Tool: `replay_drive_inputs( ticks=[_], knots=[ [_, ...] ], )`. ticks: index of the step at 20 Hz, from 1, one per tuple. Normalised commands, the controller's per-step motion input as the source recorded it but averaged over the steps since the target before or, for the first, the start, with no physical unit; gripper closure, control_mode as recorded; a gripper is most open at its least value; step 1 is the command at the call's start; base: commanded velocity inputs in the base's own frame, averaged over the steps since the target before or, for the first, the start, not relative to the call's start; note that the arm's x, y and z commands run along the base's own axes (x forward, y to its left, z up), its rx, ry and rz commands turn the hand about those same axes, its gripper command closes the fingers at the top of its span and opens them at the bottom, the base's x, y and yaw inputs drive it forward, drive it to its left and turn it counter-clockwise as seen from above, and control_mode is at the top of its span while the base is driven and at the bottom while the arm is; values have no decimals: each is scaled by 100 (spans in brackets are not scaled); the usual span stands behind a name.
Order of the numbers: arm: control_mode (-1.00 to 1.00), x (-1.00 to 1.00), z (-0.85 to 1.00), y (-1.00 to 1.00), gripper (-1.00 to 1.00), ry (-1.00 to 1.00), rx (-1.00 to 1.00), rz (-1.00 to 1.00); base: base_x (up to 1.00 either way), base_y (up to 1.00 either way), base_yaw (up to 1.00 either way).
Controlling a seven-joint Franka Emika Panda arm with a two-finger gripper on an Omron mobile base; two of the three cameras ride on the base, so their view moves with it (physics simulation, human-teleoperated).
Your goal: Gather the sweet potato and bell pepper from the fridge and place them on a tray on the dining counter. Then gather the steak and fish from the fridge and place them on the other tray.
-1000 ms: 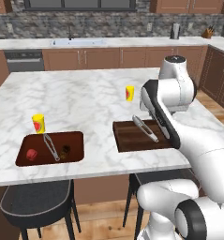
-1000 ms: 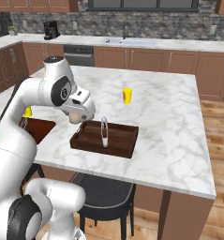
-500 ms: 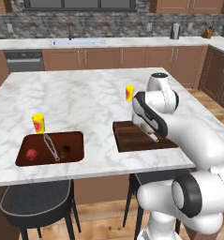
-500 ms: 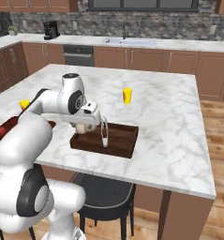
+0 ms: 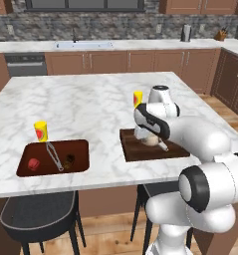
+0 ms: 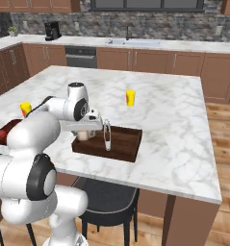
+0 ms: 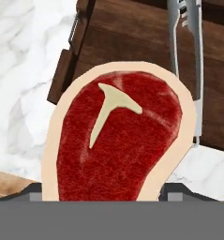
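Hand view: steak (image 7: 117, 140) clamped in the gripper (image 7: 99, 190) over the second tray (image 7: 132, 42) beside tongs (image 7: 186, 56) — lower, release, then fetch fish.

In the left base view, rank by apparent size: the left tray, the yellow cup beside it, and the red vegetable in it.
1. Left tray, clearly largest.
2. Yellow cup.
3. Red vegetable, clearly smaller than the cup; all three sit at similar distance, so the order is fair.

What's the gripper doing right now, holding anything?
Gripper: closed on the steak, holding it low over the dark wooden tray beside the tongs.
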Motion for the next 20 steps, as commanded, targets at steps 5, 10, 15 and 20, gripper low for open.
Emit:
replay_drive_inputs(
  ticks=[5, 10, 15, 20],
  knots=[
    [-100, 57, -28, 6, 100, 13, 0, 10, 0, 0, 0],
    [-100, 62, -29, 0, 100, 15, -1, 11, 0, 0, 0],
    [-100, 61, -29, 0, 100, 12, 0, 11, 0, 0, 0],
    [-100, 28, -37, 0, 100, 3, 0, 9, 0, 0, 0]
  ],
)
